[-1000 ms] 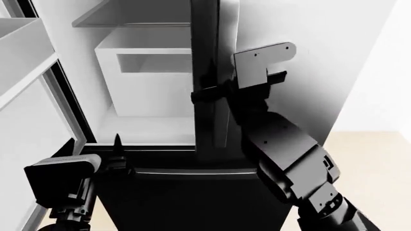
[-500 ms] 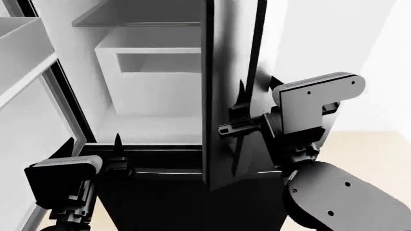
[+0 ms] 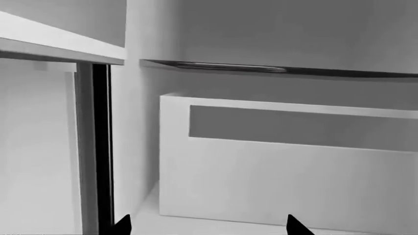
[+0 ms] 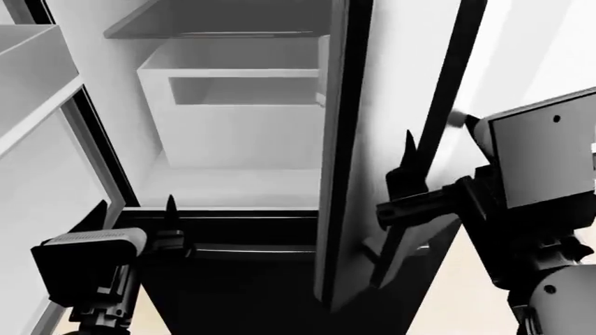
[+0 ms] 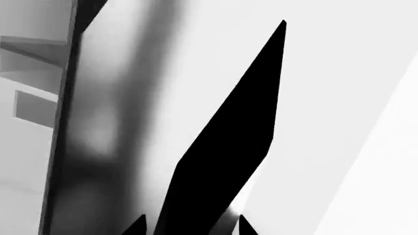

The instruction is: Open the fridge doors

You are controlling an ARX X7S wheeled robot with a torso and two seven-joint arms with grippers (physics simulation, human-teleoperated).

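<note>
Right fridge door (image 4: pixel 373 139) swung further open: its near edge moved right, showing more of the white bin (image 4: pixel 233 112) inside. Right gripper (image 4: pixel 410 202) travelled right and lower with the door, fingers around the vertical bar handle (image 4: pixel 437 139), apparently clamped, though contact is hard to see. Right arm's wrist housing shifted toward the right edge of the head view.

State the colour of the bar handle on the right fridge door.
Black; the handle shows best in the head view, running down the right door.
</note>
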